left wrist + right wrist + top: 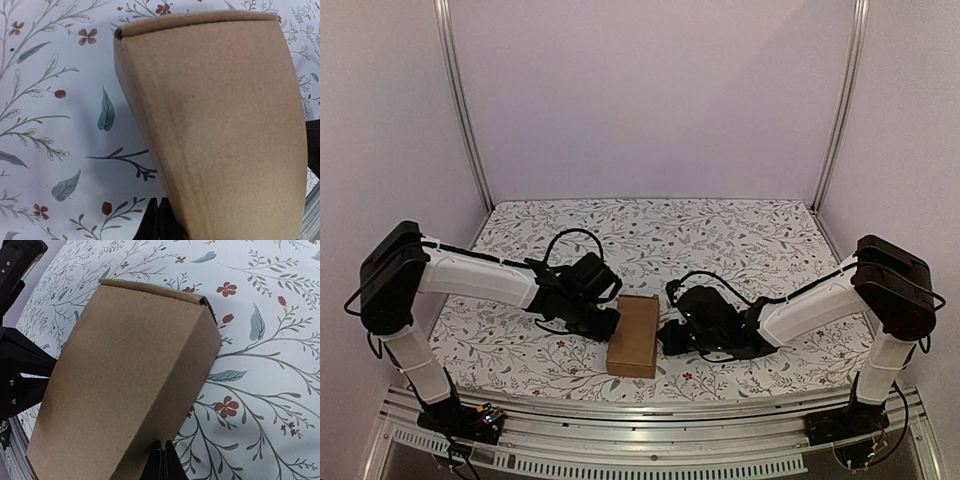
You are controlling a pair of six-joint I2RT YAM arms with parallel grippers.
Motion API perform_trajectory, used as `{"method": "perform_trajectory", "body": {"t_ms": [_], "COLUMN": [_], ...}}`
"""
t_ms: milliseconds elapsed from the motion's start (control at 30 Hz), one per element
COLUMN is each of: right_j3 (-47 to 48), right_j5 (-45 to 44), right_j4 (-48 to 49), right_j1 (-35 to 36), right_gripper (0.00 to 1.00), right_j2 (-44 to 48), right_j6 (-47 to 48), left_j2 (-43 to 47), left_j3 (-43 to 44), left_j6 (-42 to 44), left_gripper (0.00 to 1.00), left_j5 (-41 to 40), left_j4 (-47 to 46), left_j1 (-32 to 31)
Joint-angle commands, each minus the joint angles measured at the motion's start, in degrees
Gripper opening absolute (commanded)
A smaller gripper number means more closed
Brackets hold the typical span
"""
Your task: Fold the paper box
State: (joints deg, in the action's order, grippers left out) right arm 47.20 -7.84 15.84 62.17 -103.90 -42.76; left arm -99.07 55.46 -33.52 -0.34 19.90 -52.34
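While the left gripper (612, 319) and right gripper (664, 338) are pinched closed on nothing beside the box (633, 335), its walls should be pressed evenly from both sides.

The counter (740, 235) is seen as a white surface printed with grey-green leaves, dark twigs and small red flowers. Only one thing is shown lying directly on it: the paper box (633, 335), a plain brown closed carton. It is laid flat in the lower middle of the top view, near the front edge.
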Motion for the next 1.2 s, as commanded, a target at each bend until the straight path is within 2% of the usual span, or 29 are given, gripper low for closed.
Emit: {"method": "perform_trajectory", "body": {"t_ms": [0,300,600,900,1167], "right_j3": [2.28,3.97,2.90,2.54,1.18], "right_j5": [0.74,0.01,1.05,2.39,1.70], "right_j4": [0.91,0.65,0.12,-0.44,-2.12], "right_j1": [-0.20,-1.14,-5.42,-7.16,-7.67], "right_gripper": [0.01,0.01,0.02,0.02,0.03], "right_j2": [-2.39,-2.72,-1.24,-0.81,0.69], "right_j6": [-0.74,1.31,3.31,4.56,5.10], "left_j2": [-1.85,-4.89,-7.36,-10.31,-8.45], "left_j3": [2.03,7.26,11.26,10.98,7.99], "left_j6": [-0.11,1.60,2.09,1.68,1.60], "left_gripper": [0.00,0.00,0.00,0.00,0.00], "left_j5": [2.99,3.97,4.98,4.20,2.98], "left_j4": [-3.26,-3.16,-2.88,-3.34,-3.23], "left_j1": [0.65,0.90,1.83,3.48,5.85]}}
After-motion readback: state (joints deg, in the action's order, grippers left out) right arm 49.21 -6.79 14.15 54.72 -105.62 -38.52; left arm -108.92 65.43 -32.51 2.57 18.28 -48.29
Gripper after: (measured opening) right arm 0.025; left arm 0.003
